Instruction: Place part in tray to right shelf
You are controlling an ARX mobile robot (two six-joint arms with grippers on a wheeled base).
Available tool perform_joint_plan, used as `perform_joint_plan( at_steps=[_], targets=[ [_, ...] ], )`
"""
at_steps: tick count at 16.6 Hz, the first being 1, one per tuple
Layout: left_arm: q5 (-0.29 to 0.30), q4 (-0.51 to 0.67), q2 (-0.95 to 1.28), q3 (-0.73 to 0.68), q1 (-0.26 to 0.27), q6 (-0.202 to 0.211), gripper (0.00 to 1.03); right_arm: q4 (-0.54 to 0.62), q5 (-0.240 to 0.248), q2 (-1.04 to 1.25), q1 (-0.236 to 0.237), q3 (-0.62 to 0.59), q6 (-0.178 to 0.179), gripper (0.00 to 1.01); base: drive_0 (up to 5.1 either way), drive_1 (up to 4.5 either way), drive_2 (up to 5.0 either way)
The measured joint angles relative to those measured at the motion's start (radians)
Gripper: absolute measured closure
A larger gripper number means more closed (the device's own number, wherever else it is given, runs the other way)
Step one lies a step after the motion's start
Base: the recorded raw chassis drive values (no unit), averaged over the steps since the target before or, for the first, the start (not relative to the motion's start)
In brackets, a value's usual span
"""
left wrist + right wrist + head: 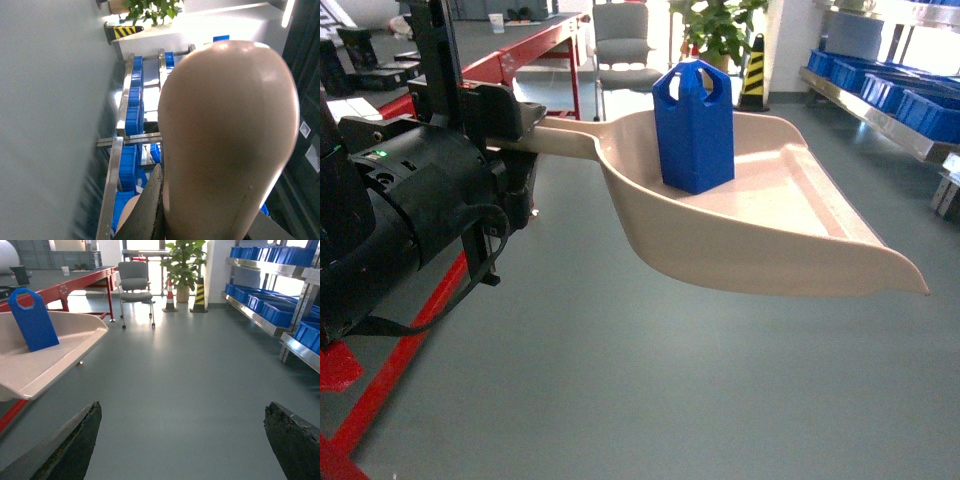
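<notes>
nearest the head camera, at left of the frame, the left tool [515,120] is clamping the tray [800,250] by its handle, its long axis running rightward, open edge at lower right. the part [694,125] is standing upright near the tray's back. the shelf [880,100] is lying well apart at upper right. the right tool [182,440] is hanging with jaws apart, holding nothing.

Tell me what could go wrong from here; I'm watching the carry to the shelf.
The part stands upright and loose in the tray, near the back; a tilt or jolt could topple or slide it out. The left gripper holds only the handle end, so the tray may sag or swing. The shelf is not yet near.
</notes>
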Motion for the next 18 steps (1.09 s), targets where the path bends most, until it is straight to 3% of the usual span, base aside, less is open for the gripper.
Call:
perform_joint_plan(
  at_steps=[18],
  targets=[
    [-0.001, -0.008, 0.000, 0.000, 0.000, 0.001, 0.86, -0.003, 0.000, 0.000, 0.000, 0.000, 0.000, 0.03, 0.0, 4.25, -4.2]
  ],
)
